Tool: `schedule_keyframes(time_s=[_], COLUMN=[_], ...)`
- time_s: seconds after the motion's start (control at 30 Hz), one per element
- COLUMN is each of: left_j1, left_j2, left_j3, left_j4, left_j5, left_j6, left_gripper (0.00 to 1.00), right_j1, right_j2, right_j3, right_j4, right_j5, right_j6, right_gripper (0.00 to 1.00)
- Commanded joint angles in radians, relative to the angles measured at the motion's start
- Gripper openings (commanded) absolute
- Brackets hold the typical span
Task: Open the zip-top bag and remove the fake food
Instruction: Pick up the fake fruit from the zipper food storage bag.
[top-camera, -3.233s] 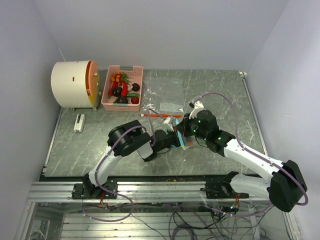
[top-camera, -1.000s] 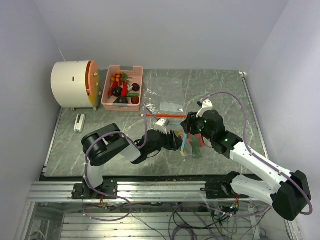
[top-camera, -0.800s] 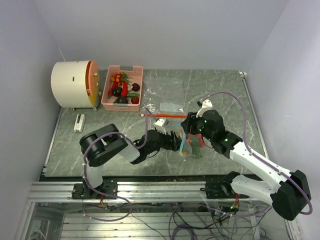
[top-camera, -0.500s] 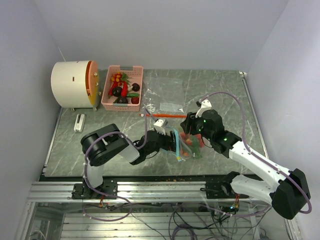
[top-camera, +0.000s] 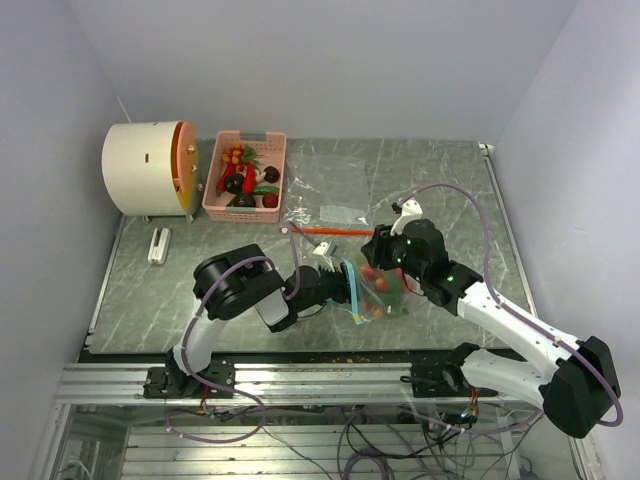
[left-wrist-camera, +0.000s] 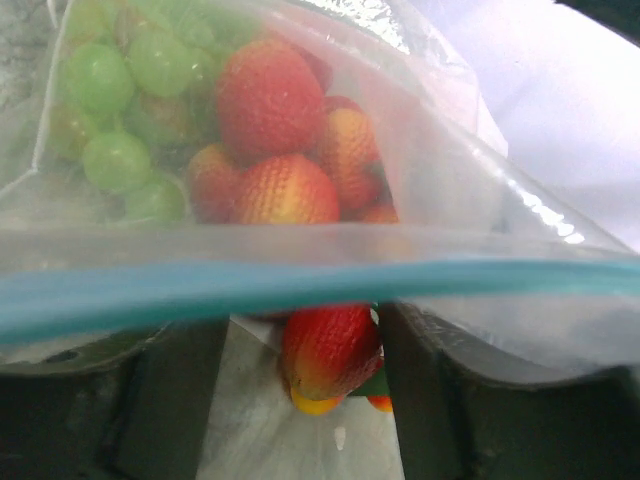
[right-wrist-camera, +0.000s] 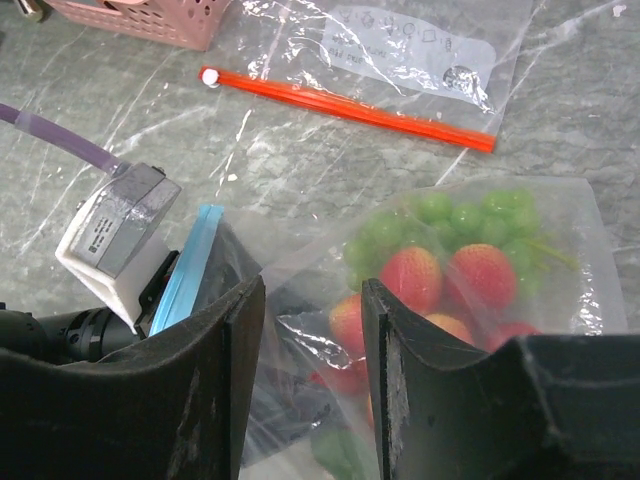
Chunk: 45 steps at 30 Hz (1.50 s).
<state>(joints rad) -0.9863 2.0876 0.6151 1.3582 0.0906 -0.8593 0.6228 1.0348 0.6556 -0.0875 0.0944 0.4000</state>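
Note:
The clear zip-top bag (top-camera: 388, 300) lies near the table's front, its blue zip strip (top-camera: 351, 292) turned toward the left arm. Red strawberries (right-wrist-camera: 412, 278) and green grapes (right-wrist-camera: 470, 215), the fake food, show through the film. My left gripper (top-camera: 338, 288) is at the bag's mouth. In the left wrist view the zip strip (left-wrist-camera: 300, 285) crosses in front, and one strawberry (left-wrist-camera: 330, 350) sits between the open fingers (left-wrist-camera: 175, 400) with a gap on its left. My right gripper (right-wrist-camera: 305, 300) hangs open over the bag's far side, nothing between its jaws.
A second, flat bag (top-camera: 335, 213) with a red zip strip (right-wrist-camera: 345, 108) lies behind. A pink basket (top-camera: 250, 137) of toy food stands at back left beside a white drum with an orange lid (top-camera: 145, 168). A small white object (top-camera: 159, 245) lies at the left.
The left arm's elbow has swung to the right while its gripper stays at the bag mouth. The bag has shifted slightly left and lies lower. The right gripper has barely moved.

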Motion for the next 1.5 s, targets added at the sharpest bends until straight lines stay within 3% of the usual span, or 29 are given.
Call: schedule_keyframes(time_s=[0.0,0.17,0.3,0.47,0.6,0.7,0.83,0.97,1.1,1.3,1.47], left_j1=[-0.008,-0.002,0.005,0.013,0.021,0.024,0.024,0.014,-0.023,-0.066,-0.088], left_j2=[0.016,-0.032,-0.07,-0.09,-0.063,-0.031,0.002,0.016,0.039,0.124,0.135], left_j3=[-0.004,-0.025,-0.042,-0.079,-0.086,-0.082,-0.086,-0.104,-0.127,-0.14,-0.134], left_j4=[0.036,0.006,-0.006,0.039,0.098,0.148,0.183,0.19,0.223,0.363,0.364], left_j5=[0.002,0.001,0.003,0.008,0.03,0.054,0.052,0.042,0.01,0.009,0.001], left_j6=[-0.037,-0.02,-0.02,-0.036,-0.062,-0.086,-0.095,-0.091,-0.089,-0.145,-0.148], left_gripper=[0.65,0.47,0.42,0.41,0.31,0.36,0.51,0.64,0.68,0.76,0.8], right_j1=[-0.007,-0.007,-0.014,-0.211,-0.36,-0.406,-0.411,-0.414,-0.414,-0.416,-0.416], right_j2=[-0.014,-0.002,0.009,-0.065,-0.072,-0.045,-0.015,-0.003,-0.008,0.006,0.031], right_j3=[0.002,-0.002,0.002,-0.02,-0.042,-0.067,-0.118,-0.155,-0.187,-0.291,-0.349], right_j4=[-0.006,0.004,-0.026,-0.09,-0.131,-0.127,-0.085,-0.041,0.005,0.146,0.253], right_j5=[0.014,0.013,0.05,-0.052,-0.135,-0.202,-0.27,-0.321,-0.38,-0.475,-0.534], right_j6=[-0.007,-0.009,-0.006,0.017,0.039,0.05,0.071,0.083,0.108,0.182,0.24], right_gripper=[0.42,0.4,0.41,0.57,0.72,0.78,0.79,0.66,0.43,0.22,0.07])
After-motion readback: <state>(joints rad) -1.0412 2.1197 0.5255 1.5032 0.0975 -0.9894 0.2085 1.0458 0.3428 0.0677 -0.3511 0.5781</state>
